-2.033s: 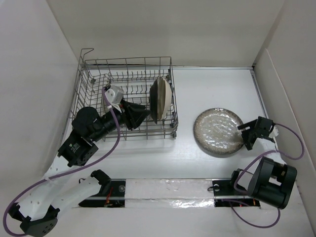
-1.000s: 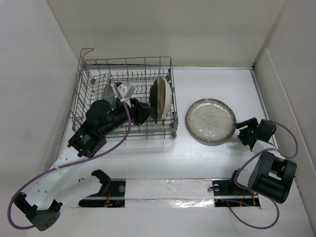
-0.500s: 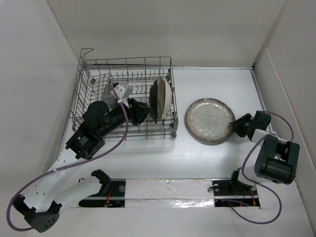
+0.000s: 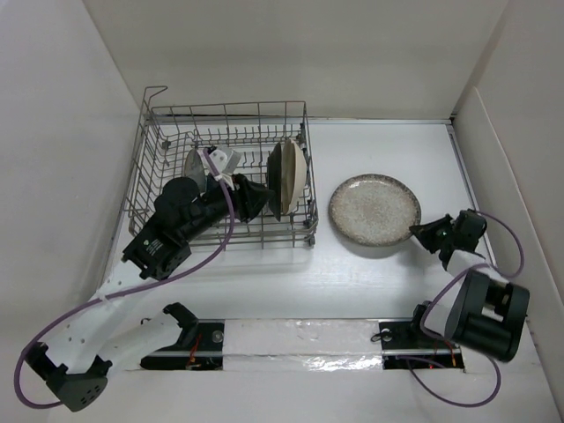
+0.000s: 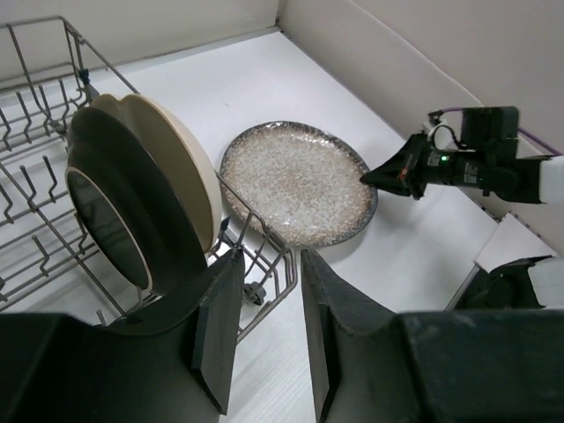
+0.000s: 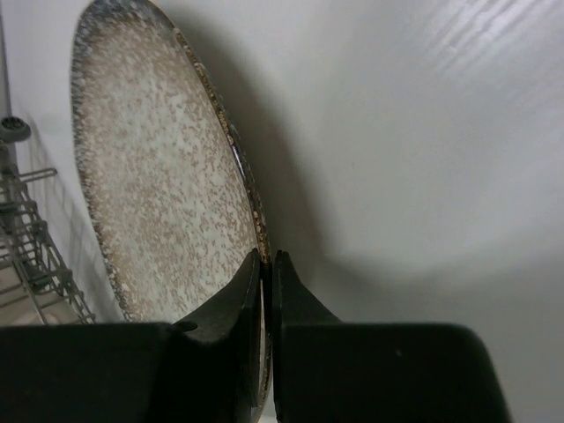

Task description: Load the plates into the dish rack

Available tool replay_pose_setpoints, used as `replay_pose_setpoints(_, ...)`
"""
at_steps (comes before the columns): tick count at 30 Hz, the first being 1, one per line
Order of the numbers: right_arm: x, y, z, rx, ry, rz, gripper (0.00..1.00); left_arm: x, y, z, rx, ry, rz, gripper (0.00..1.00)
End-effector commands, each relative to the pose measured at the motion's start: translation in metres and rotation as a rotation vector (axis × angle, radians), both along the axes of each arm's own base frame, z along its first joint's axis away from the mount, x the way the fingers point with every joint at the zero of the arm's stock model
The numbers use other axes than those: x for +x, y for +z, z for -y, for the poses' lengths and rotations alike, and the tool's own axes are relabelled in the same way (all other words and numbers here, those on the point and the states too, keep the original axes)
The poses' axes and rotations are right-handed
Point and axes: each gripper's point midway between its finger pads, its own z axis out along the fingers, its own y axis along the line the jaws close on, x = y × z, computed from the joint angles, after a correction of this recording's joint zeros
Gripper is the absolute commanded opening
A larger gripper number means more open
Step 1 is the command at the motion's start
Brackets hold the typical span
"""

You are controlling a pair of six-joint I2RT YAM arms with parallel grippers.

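Right pincer [image 4: 416,232] pinches rim of the one large speckled grey-beige plate [image 4: 374,210]. Left pincer [image 5: 269,257] spread; two upright plates [image 5: 176,159] in silver wire dish rack [image 4: 225,113] just right of it.

One plate [image 4: 374,210] is right of the dish rack [image 4: 247,145].

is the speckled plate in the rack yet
Out: the speckled plate is tilted up off the table beside the dish rack, right gripper at its rim.
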Motion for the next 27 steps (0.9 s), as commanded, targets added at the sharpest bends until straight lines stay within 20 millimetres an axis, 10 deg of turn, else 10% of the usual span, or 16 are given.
replay_pose_setpoints(1, 0.008, 0.045, 0.035, -0.063, -0.213, 0.121, 0.0, 0.008, -0.008, 0.012, -0.001, -0.018, -0.017, 0.26)
replay_pose_setpoints(5, 0.034, 0.134, 0.023, -0.08, -0.143, 0.362, 0.0, 0.009, -0.004, 0.027, -0.05, -0.065, -0.057, 0.01)
replay_pose_setpoints(11, 0.046, 0.215, -0.001, 0.034, -0.014, 0.614, 0.0, 0.006, 0.03, 0.045, -0.18, -0.132, -0.096, 0.0)
replay_pose_setpoints(21, 0.036, 0.271, -0.02, 0.286, 0.141, 0.855, 0.0, 0.003, 0.072, 0.109, -0.315, -0.315, -0.11, 0.0)
replay_pose_setpoints(27, 0.028, 0.3, -0.019, 0.315, 0.181, 0.922, 0.0, 0.028, 0.065, 0.159, -0.167, -0.214, -0.087, 0.67)
